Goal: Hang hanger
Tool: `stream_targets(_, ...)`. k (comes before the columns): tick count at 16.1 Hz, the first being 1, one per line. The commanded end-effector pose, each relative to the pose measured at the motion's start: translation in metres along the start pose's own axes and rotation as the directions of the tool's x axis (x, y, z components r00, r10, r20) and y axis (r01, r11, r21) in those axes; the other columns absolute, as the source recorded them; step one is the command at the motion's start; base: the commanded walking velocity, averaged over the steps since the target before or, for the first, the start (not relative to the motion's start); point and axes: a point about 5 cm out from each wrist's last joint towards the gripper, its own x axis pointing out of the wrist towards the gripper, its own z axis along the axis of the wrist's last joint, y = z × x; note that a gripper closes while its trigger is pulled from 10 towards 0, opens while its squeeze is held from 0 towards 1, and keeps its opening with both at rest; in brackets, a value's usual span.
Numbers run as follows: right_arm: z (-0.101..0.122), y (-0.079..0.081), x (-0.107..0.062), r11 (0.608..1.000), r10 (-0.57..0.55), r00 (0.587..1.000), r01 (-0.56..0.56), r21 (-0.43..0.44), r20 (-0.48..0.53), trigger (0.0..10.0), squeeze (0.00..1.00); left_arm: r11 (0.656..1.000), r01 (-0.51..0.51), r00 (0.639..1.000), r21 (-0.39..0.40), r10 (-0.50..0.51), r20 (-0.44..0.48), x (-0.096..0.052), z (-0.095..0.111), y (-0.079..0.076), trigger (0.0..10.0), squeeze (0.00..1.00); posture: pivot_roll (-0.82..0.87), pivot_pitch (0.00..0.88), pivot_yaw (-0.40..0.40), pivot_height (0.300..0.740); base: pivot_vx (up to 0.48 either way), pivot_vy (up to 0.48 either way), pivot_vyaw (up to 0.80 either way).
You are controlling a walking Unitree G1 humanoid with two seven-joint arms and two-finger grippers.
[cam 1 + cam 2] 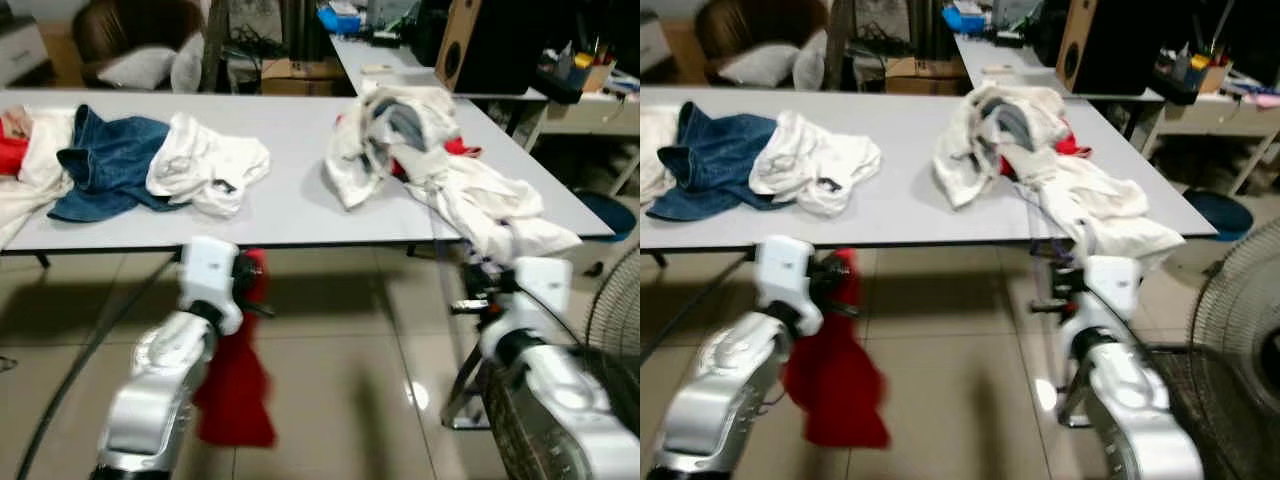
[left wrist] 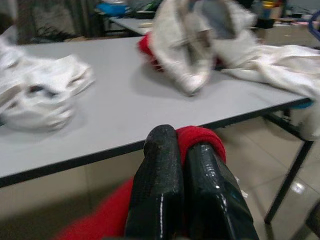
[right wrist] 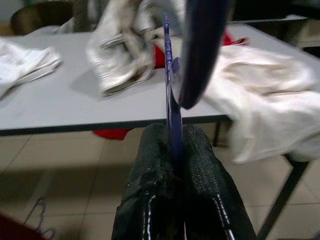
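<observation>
We see open tabletop (image 1: 290,190) between the white shirt (image 1: 205,165) and the pale clothes heap (image 1: 420,160); a fan (image 1: 610,320) crowds our right.

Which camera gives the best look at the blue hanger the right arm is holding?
The right wrist view: the blue hanger stands clamped between the right gripper fingers, its hook curving overhead. In the eye views it is only a thin, blurred line above that gripper, against the table edge.
</observation>
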Motion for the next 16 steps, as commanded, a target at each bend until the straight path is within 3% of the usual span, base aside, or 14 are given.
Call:
stream_targets(1,0.004,0.006,0.001,1.0,0.029,0.999,-0.029,0.009,0.022,10.0,0.0,1.0,-0.017,0.998,0.014,0.016,0.053,0.0,0.01,0.006,10.0,0.0,-0.09,0.0,-0.032,0.74,0.0,0.0,0.0)
stream_targets(5,0.005,0.009,0.003,0.998,0.06,0.998,-0.06,0.006,0.019,10.0,0.0,1.0,0.003,0.997,0.016,-0.004,0.076,0.002,0.014,0.005,10.0,0.0,-0.09,0.0,-0.031,0.74,0.0,0.0,-0.26)
stream_targets(7,0.006,0.009,0.004,0.998,0.071,0.997,-0.071,-0.002,0.023,10.0,0.0,1.0,0.011,0.997,0.018,-0.012,0.08,0.003,0.014,0.004,10.0,0.0,-0.09,0.0,-0.03,0.74,0.242,0.0,-0.68)
stream_targets(12,0.007,0.007,0.005,0.996,0.089,0.996,-0.088,-0.025,0.029,10.0,0.0,1.0,0.026,0.995,0.013,-0.027,0.095,0.006,0.016,0.003,10.0,0.0,-0.09,0.0,-0.033,0.74,0.257,0.0,0.0)
stream_targets(16,0.011,0.009,0.004,0.986,0.162,0.986,-0.159,-0.057,0.049,10.0,0.0,0.998,0.048,0.989,0.032,-0.052,0.137,0.013,0.028,0.002,10.0,0.0,-0.09,0.0,-0.038,0.74,0.28,0.0,-0.6)
